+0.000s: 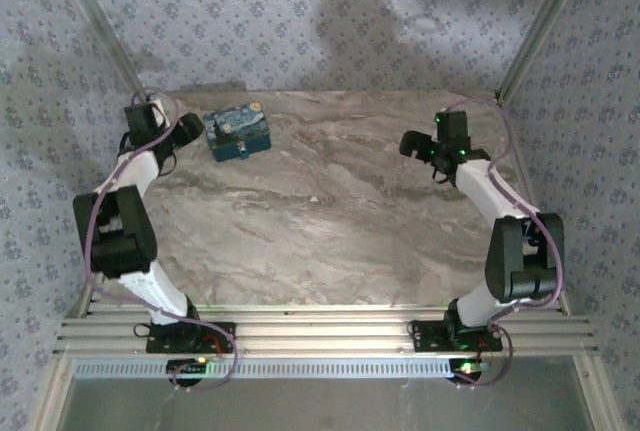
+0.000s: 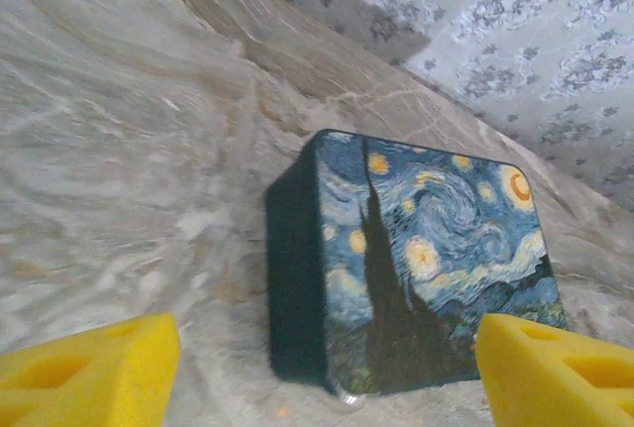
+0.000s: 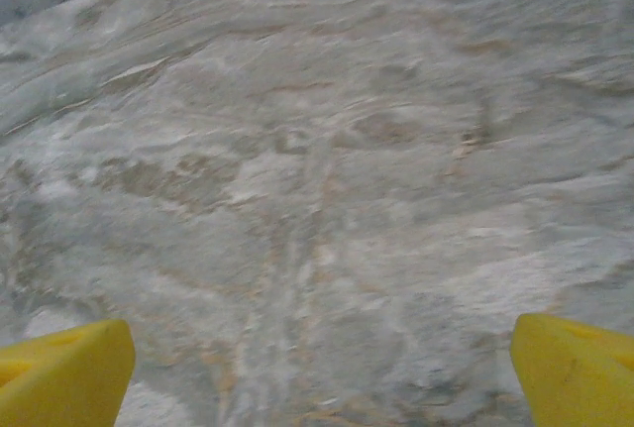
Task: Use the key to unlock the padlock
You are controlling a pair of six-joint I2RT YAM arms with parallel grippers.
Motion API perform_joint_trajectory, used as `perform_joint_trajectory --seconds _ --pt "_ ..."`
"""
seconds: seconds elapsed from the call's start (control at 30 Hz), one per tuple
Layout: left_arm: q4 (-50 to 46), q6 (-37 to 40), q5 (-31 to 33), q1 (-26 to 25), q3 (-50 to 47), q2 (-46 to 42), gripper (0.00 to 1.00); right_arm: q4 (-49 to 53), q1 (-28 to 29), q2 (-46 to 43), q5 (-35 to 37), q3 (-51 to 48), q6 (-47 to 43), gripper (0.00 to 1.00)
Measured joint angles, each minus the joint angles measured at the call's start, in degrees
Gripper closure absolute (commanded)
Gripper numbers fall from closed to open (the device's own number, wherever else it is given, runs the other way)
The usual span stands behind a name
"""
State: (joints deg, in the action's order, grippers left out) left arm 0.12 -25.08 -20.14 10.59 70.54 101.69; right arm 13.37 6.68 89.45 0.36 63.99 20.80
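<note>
Works over a marbled grey-brown surface walled in with floral wallpaper. Bolts both bases to aluminium rails at the near edge.

Stretches the left arm up to the far left corner and points the left hand at a tin box printed with a blue starry-night painting. Finds that box lying flat at the far left of the surface, just beside the hand and turned a little off square. Holds the left hand open. From the left wrist, shows yellow fingers wide apart at the two bottom corners, with the box's printed lid and dark side wall between and beyond them. Covers the lid's near right corner with the right-side finger; cannot tell whether touching or not. Catches a small shiny bit at the box's near lower edge, too small to name.

Shows a small padlock hanging at the middle of the box's front; cannot tell where the key lies.

Bends the right arm up the far right side, well apart from the box, with the right hand turned inward above bare surface. Holds that hand open as well. From the right wrist, shows yellow fingers spread to the bottom corners, with blurred marbled surface beneath and between them.
</note>
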Motion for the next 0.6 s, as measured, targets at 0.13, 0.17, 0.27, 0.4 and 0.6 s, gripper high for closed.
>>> perform_joint_trajectory --seconds 0.13,0.17,0.27,0.4,0.6 --pt "-3.45 -2.47 -5.68 -0.87 8.5 9.75 0.26 2.99 2.49 2.34 -1.4 4.68 2.51 0.01" --pt "-4.55 -2.49 -6.54 -1.16 10.58 11.67 0.27 3.26 2.62 2.67 -1.68 5.55 3.04 0.01" --pt "-8.15 -2.08 -8.48 -2.64 16.48 16.7 0.34 4.02 2.89 3.69 -2.16 7.65 4.57 0.01" --pt "-11.1 -1.07 -9.31 -4.83 18.62 18.32 0.46 5.14 3.52 4.9 -2.19 8.61 5.7 0.01" --pt "-15.08 2.16 -9.84 -8.68 18.1 18.32 0.5 6.34 4.9 5.38 -2.21 8.63 7.34 0.02"
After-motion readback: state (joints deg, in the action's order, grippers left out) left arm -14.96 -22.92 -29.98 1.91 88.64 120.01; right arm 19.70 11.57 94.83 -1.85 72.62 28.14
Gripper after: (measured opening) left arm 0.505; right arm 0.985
